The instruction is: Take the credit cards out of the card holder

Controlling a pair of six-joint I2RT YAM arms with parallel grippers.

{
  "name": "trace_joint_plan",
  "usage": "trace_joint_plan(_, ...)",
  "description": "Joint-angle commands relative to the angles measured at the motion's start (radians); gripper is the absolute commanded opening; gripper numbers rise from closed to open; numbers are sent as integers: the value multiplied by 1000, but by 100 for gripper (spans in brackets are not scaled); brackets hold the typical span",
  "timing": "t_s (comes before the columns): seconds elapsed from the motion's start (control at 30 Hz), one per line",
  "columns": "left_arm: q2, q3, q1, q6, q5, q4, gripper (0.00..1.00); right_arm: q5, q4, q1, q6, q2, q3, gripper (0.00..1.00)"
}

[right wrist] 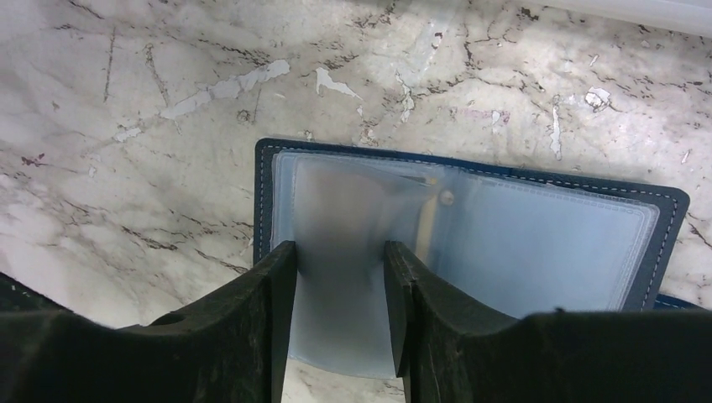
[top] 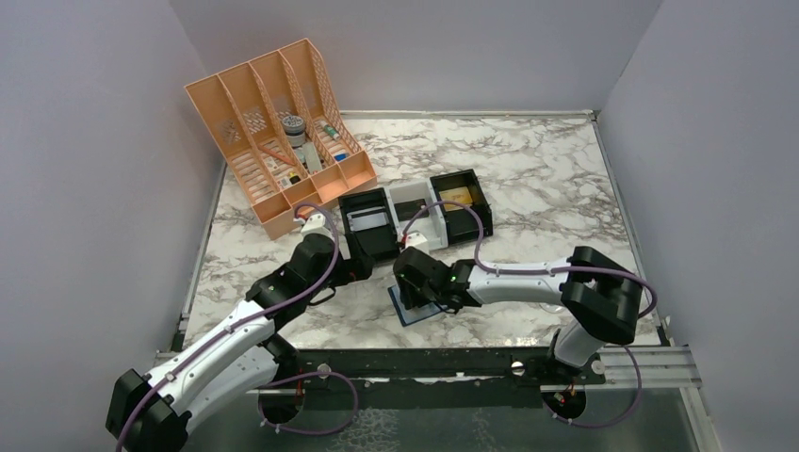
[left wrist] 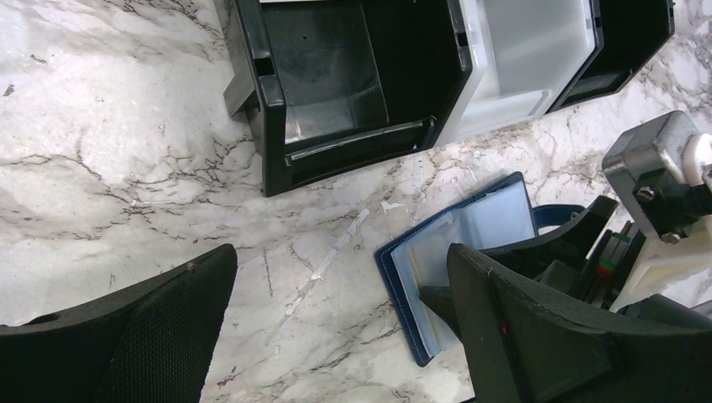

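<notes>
An orange file rack (top: 273, 132) is standing at the far left corner of the marble tabletop (top: 546, 188), with a few small items sitting in its slots. Just near of it, the left arm is reaching in. The left pincer (left wrist: 340, 260) is hanging released, its jaws spread wide over bare marble and gripping nothing.

Right of the rack, three open boxes are lying in a touching row: a black tray (top: 367, 221), a white tray (top: 412, 202), and a second black tray (top: 462, 202) with something tan lying inside it.

On the near side of the trays, close to the middle of the tabletop, the card holder (top: 412, 309) is lying open and flat. Its dark blue cover is facing down and its frosted clear sleeves are facing up. In the right wrist view, a thin tan strip (right wrist: 426, 235) is showing inside the sleeves beside the fold; whether it is a card cannot be told.

The right arm is stretching in from the right. The right pincer (right wrist: 340, 260) is pointing down at the card holder's left half, with its jaws partly apart. A blurred, raised sleeve is filling the gap between the two fingers (right wrist: 269, 311). Whether they are actually grasping that sleeve cannot be told.
</notes>
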Motion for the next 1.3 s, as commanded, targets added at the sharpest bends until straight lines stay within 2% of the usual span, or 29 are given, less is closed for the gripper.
trace_joint_plan(0.0,7,12,6,15,17,33,99,-89,48,-37,34,-30,-58,39)
trace_joint_plan(0.23,31,-1,6,44,108,92,99,-285,197,-141,55,-131,-163,37)
trace_joint_plan(0.43,114,-34,5,66,287,237,99,-443,331,-220,132,-155,-259,36)
trace_joint_plan(0.63,218,-69,2,50,480,407,94,-506,428,-294,199,-169,-334,36)
trace_joint_plan(0.77,262,-123,-37,-21,505,542,91,-519,463,-318,229,-173,-369,36)
trace_joint_plan(0.83,281,-132,-60,-30,494,555,89,-523,470,-322,240,-181,-381,36)
trace_joint_plan(1.0,295,-115,-83,-14,441,527,87,-501,474,-338,257,-265,-412,36)
trace_joint_plan(1.13,274,-75,-82,33,359,423,87,-343,322,-337,191,-355,-367,38)
trace_joint_plan(1.27,264,-39,-82,73,285,327,88,-137,96,-337,123,-332,-284,38)
